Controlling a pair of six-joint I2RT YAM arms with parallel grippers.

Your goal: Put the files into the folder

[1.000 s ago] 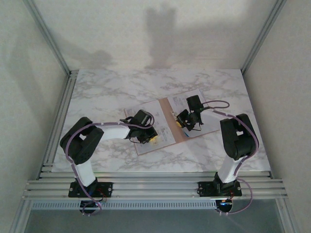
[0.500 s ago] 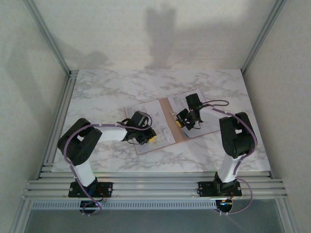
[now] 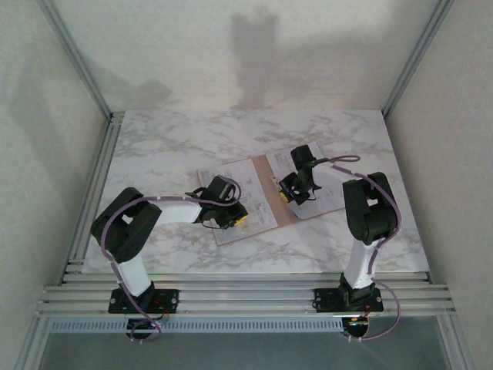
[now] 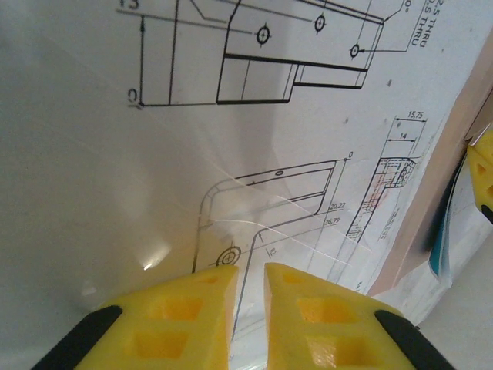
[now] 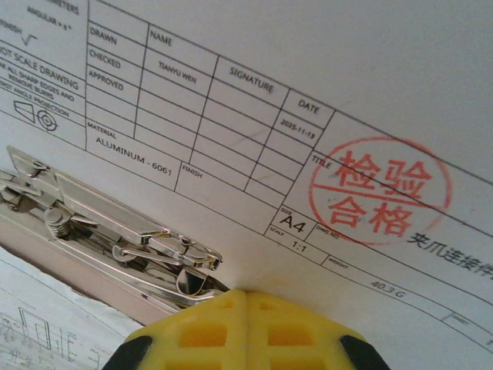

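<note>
Roughly mid-frame on the marble counter (image 3: 169,146), the folder (image 3: 270,171) lies open. Left of its spine: left gripper (image 4: 250,271), jaws a sliver apart, nothing between, tips low over the files (image 4: 269,116). Right of spine: right gripper (image 5: 246,297), jaws clenched empty on a stamped sheet (image 5: 370,92), beside the metal clip (image 5: 115,223).

**Both arms shift above the paperwork**

The right arm's elbow has swung inward toward its neighbour, and the wrist behind the right gripper (image 3: 286,194) has moved farther from the bases, leaving the forearm steeper above its fingertips. Opposite, the wrist behind the left gripper (image 3: 237,219) has slid a little to that gripper's own left, its elbow following outward.
</note>
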